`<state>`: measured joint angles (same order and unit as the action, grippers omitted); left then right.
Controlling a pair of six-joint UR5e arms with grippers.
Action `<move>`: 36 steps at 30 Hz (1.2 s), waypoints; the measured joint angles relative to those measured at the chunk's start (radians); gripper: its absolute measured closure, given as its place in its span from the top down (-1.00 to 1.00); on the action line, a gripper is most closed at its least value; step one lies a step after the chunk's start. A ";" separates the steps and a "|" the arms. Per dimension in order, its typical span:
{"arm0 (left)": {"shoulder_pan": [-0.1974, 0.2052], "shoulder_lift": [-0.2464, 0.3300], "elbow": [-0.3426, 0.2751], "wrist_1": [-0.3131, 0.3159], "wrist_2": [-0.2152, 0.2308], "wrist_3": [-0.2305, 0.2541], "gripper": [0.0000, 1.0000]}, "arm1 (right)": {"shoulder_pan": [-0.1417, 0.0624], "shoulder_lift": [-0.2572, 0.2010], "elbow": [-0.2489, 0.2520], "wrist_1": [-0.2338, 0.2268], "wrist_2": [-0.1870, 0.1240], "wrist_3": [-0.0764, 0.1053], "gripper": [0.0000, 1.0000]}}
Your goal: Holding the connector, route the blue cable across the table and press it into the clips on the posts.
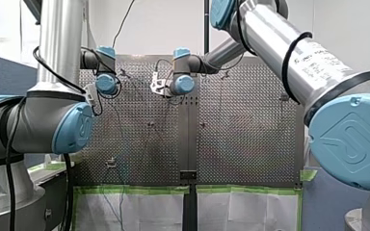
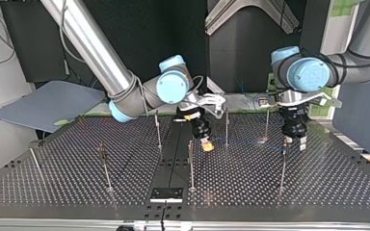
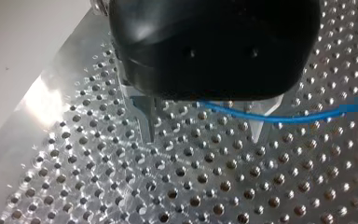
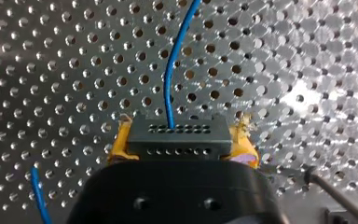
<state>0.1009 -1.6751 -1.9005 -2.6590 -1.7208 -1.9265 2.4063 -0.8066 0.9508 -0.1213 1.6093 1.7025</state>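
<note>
A dark connector block (image 4: 177,135) sits between the yellow pads (image 4: 120,142) of my right gripper (image 4: 182,137), which is shut on it. The blue cable (image 4: 170,79) leaves the connector and runs ahead over the perforated table. In the top view my right gripper (image 2: 206,143) hangs low near the middle posts. My left gripper (image 3: 203,137) is open, with its metal fingers (image 3: 145,119) wide apart just above the table. The blue cable (image 3: 279,117) crosses between them, not gripped. In the top view my left gripper (image 2: 294,141) stands at the right, beside a post (image 2: 283,163).
Several thin posts rise from the table (image 2: 77,192), among them one (image 2: 158,127) left of my right gripper, one (image 2: 227,126) right of it and one (image 2: 191,163) nearer the camera. A dark bracket (image 2: 166,194) sits at the near edge. Green-taped white sheets (image 1: 139,207) border the table.
</note>
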 joint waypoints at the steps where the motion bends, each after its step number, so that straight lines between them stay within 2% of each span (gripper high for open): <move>1: -0.001 0.008 -0.005 -0.008 0.000 -0.002 0.99 | -0.002 0.000 0.002 0.000 0.000 -0.001 -1.00; 11: -0.016 0.099 -0.085 -0.084 0.017 -0.013 0.99 | -0.027 0.002 0.019 0.003 0.000 -0.003 -1.00; 24: -0.056 0.208 -0.118 -0.162 0.022 -0.004 0.99 | -0.055 0.001 0.035 0.007 -0.001 -0.004 -1.00; 36: -0.110 0.310 -0.133 -0.232 0.031 0.081 0.99 | -0.056 0.001 0.036 0.015 -0.003 -0.005 -1.00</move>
<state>-0.0091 -1.3655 -2.0331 -2.8906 -1.6895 -1.8455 2.3499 -0.8052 0.9869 -0.1062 1.6062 1.6971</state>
